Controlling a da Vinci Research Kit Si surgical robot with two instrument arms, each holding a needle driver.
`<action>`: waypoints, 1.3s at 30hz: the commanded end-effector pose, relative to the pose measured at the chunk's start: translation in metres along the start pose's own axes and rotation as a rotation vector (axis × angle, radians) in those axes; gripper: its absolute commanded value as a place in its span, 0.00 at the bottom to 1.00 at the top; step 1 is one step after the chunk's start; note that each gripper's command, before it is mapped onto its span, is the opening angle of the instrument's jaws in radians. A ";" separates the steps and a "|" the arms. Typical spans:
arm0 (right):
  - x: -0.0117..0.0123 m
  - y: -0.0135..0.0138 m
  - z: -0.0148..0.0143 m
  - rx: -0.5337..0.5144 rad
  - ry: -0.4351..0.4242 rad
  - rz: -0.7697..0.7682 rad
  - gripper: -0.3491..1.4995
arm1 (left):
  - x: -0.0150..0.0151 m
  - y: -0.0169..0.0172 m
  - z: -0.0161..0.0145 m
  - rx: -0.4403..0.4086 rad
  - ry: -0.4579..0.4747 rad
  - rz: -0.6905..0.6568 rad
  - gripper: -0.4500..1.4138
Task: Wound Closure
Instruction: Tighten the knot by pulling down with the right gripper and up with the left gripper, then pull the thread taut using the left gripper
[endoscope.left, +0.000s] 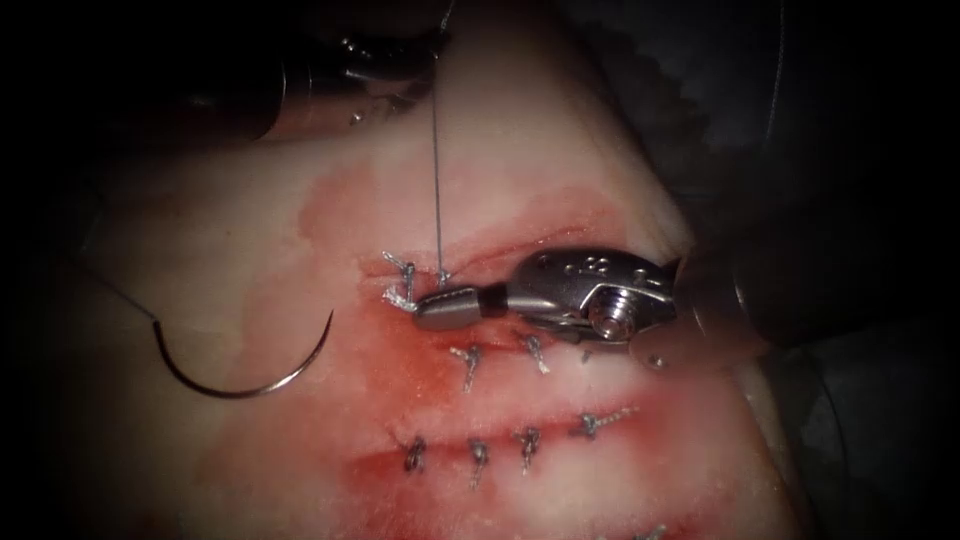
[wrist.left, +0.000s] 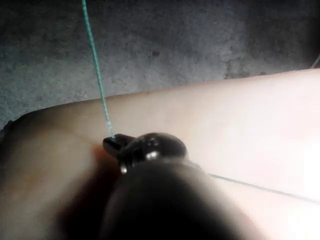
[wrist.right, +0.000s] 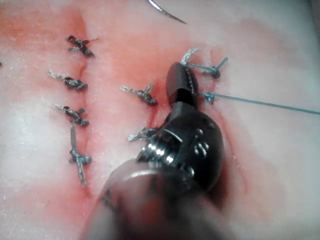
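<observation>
At the upper cut (endoscope.left: 520, 262), the right tool (endoscope.left: 447, 308) is laid nearly flat across the tissue (endoscope.left: 250, 240), shaft entering from the right; its jaws are seen pressed together, their tip beside a knot (endoscope.left: 400, 297) at the cut's left end. Whether a thread end is pinched there cannot be told. From that knot a taut thread (endoscope.left: 437, 150) is carried straight up to the left tool (endoscope.left: 340, 80), held high above the tissue; in the left wrist view its jaws are closed on the thread. Neither tool holds the needle (endoscope.left: 245, 375); it is lying free on the tissue, left of the cuts, not driven in. Progress: 4 knotted stitches (endoscope.left: 478, 462) are counted on the lower cut, at least 3 on the middle one; the upper cut is judged barely begun, most of it unstitched.
</observation>
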 end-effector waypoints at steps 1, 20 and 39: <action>0.0002 -0.0002 0.0007 -0.012 0.005 -0.004 0.00 | -0.0007 -0.0002 0.0009 -0.002 -0.004 -0.003 0.00; 0.0002 0.0002 0.0006 -0.015 0.013 -0.008 0.00 | -0.0008 -0.0002 0.0009 0.023 -0.008 0.000 0.00; -0.0013 0.0005 -0.0013 0.280 -0.110 -0.172 0.64 | -0.0031 -0.0008 -0.0016 0.095 -0.025 -0.050 0.00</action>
